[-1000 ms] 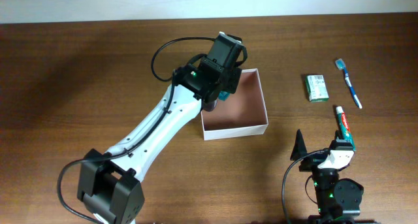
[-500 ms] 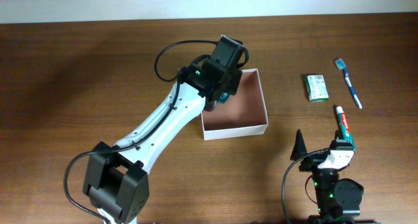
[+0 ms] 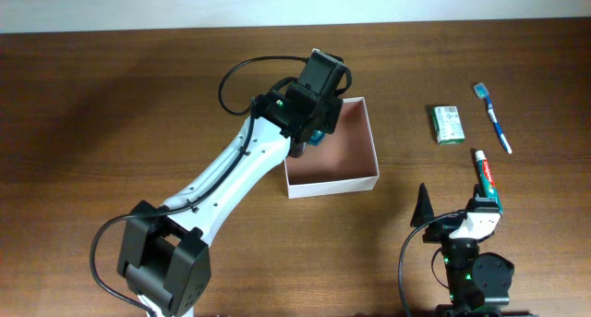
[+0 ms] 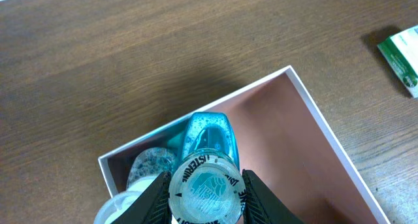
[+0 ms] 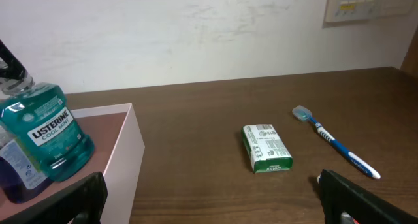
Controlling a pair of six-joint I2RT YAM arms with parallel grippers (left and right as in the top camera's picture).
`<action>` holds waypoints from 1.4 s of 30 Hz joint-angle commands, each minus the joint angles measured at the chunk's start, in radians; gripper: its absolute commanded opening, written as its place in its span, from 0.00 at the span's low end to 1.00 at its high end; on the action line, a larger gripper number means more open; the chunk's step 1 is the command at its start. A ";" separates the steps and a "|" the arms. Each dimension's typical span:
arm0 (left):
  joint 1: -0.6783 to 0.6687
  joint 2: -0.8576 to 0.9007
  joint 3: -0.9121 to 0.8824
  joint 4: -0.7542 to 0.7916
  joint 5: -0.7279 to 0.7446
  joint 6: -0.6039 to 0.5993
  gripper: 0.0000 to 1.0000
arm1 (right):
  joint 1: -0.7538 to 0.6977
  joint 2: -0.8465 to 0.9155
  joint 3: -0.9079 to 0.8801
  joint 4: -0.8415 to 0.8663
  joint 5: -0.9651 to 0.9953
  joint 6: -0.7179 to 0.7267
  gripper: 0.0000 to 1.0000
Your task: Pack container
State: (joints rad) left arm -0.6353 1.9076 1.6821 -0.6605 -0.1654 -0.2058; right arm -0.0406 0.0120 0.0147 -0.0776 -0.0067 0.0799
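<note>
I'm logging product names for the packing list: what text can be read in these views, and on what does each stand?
"LISTERINE COOL MINT": on the label of the blue mouthwash bottle.
"LISTERINE": in raised letters around the bottle's cap.
On the green-and-white packet: print too small to read.
"Colgate": on the toothpaste tube.
On the wall panel: blurred, unreadable.

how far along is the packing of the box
Partly done. A dark blue bottle already stands in a corner of the container. In hand: the left gripper is shut on the cap of the mouthwash bottle, holding it tilted inside the container, not yet released. Left on the table: the green-and-white packet, toothbrush and toothpaste tube, near the open right gripper.
</note>
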 commanded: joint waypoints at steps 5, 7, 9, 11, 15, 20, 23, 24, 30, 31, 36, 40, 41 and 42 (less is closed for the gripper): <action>0.008 -0.009 0.034 0.024 -0.023 -0.002 0.37 | 0.000 -0.008 -0.009 0.000 0.012 0.010 0.98; 0.008 -0.009 0.034 0.025 -0.023 -0.002 0.40 | 0.000 -0.008 -0.009 -0.001 0.012 0.010 0.98; 0.008 -0.009 0.034 0.025 -0.024 -0.002 0.40 | 0.000 -0.008 -0.009 0.000 0.012 0.010 0.98; 0.008 -0.009 0.034 0.025 -0.023 -0.002 0.40 | 0.000 -0.008 -0.009 0.000 0.012 0.010 0.98; 0.008 -0.009 0.034 0.025 -0.023 -0.002 0.40 | 0.000 -0.008 -0.009 0.000 0.012 0.010 0.98; 0.008 -0.009 0.034 0.031 -0.023 -0.002 0.40 | 0.000 -0.008 -0.009 0.000 0.012 0.010 0.98; 0.008 -0.012 0.051 0.042 -0.023 -0.002 0.40 | 0.000 -0.008 -0.009 0.000 0.012 0.010 0.98; 0.008 -0.013 0.069 0.039 -0.023 -0.002 0.41 | 0.000 -0.009 -0.009 0.000 0.012 0.010 0.98; 0.008 -0.043 0.211 -0.028 -0.024 0.045 0.57 | 0.000 -0.008 -0.009 0.000 0.012 0.010 0.98; 0.008 -0.053 0.240 -0.055 -0.031 0.047 0.57 | 0.000 -0.008 -0.009 -0.001 0.012 0.010 0.98; 0.024 -0.126 0.330 -0.188 -0.045 0.047 0.58 | 0.000 -0.009 -0.009 0.000 0.012 0.010 0.98; 0.076 -0.211 0.334 -0.299 -0.103 0.042 0.65 | 0.000 -0.008 -0.009 0.000 0.012 0.010 0.98; 0.098 -0.232 0.334 -0.338 -0.127 0.034 0.68 | 0.000 -0.008 -0.009 0.000 0.012 0.010 0.98; 0.124 -0.251 0.334 -0.377 -0.140 0.026 0.70 | 0.000 -0.008 -0.009 -0.001 0.012 0.010 0.98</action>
State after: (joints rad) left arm -0.5697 1.7245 1.9957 -0.9924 -0.2287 -0.1749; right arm -0.0406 0.0120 0.0147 -0.0780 -0.0067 0.0799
